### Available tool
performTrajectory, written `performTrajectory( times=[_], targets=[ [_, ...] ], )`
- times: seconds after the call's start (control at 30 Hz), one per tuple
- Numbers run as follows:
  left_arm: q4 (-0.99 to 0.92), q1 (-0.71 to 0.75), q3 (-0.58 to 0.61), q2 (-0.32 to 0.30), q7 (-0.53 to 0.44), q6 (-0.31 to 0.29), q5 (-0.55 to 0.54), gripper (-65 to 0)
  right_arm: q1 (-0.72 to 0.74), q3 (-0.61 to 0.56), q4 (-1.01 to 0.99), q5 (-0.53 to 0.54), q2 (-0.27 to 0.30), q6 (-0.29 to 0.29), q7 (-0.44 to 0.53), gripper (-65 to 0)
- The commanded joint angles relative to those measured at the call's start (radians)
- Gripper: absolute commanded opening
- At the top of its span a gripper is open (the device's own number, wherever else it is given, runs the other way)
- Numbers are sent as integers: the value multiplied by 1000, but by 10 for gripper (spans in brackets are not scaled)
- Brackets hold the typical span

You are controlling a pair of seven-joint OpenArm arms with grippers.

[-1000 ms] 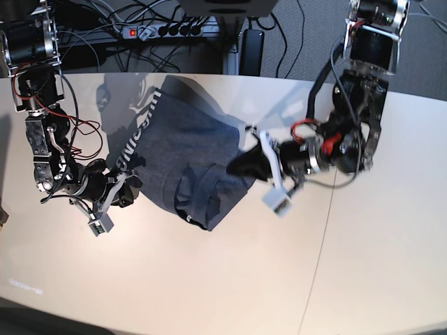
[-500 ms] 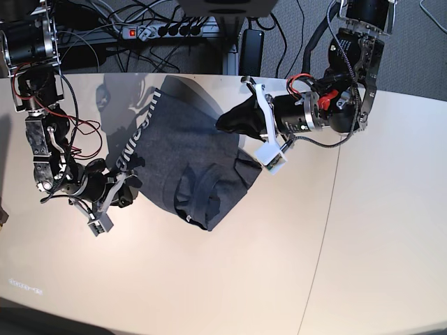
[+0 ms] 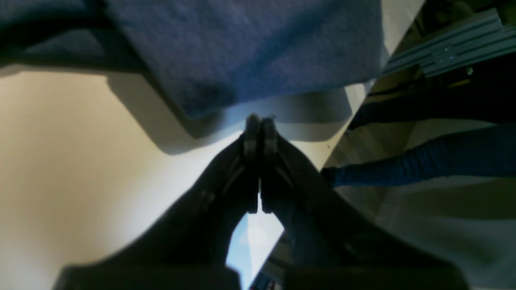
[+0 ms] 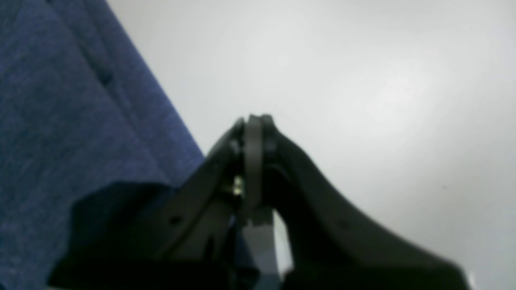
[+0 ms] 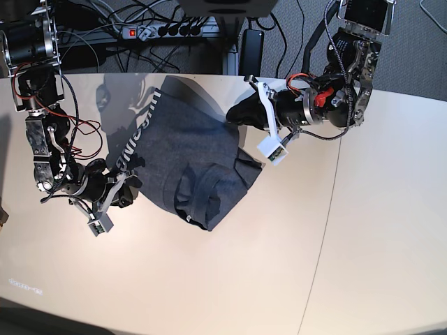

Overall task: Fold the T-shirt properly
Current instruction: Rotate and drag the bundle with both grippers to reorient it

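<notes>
The dark grey T-shirt [image 5: 199, 143] lies partly folded on the table, with white lettering [image 5: 137, 136] showing along its left edge and a bunched fold near its front corner. My left gripper [image 5: 232, 115] is shut and empty, beside the shirt's far right edge; in the left wrist view its tips [image 3: 258, 121] hover just off the cloth [image 3: 242, 48]. My right gripper [image 5: 130, 190] is shut and empty at the shirt's left front edge; in the right wrist view its tips [image 4: 254, 119] are over bare table, with the cloth [image 4: 60, 121] to their left.
The beige table [image 5: 230, 279] has a seam [image 5: 323, 230] running down its right part. Its far edge [image 5: 293, 78] is close behind my left gripper. A power strip [image 5: 164, 29] and cables lie beyond it. Blue-clad legs [image 3: 423, 161] show past the table edge.
My left gripper has moved from the shirt's right fold up toward the table's far edge, clear of the cloth. The right arm has not moved.
</notes>
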Motion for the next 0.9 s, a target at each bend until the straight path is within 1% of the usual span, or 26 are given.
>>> performTrajectory(
  times=[0.0,0.17,0.37,0.57,0.87],
  targets=[
    [13,-11,-3,0,-36,-32,-2,-650,13,6,3,-18,14,56,-20,-650],
    [-5,-27,-3,0,-106,-32,97,-650,13,6,3,16,14,56,-46,-650],
    [-130,-100,-3,0,-108,-32,98,-650,2,6,3,21,14,56,-50,-650],
    [-250,-183,-3,0,-113,-32,98,-650,-59,7,4,39,14,56,-50,-650],
    [-310,-262,-3,0,-116,-32,124,-650,-176,21,26,50,14,56,-50,-650]
  ],
)
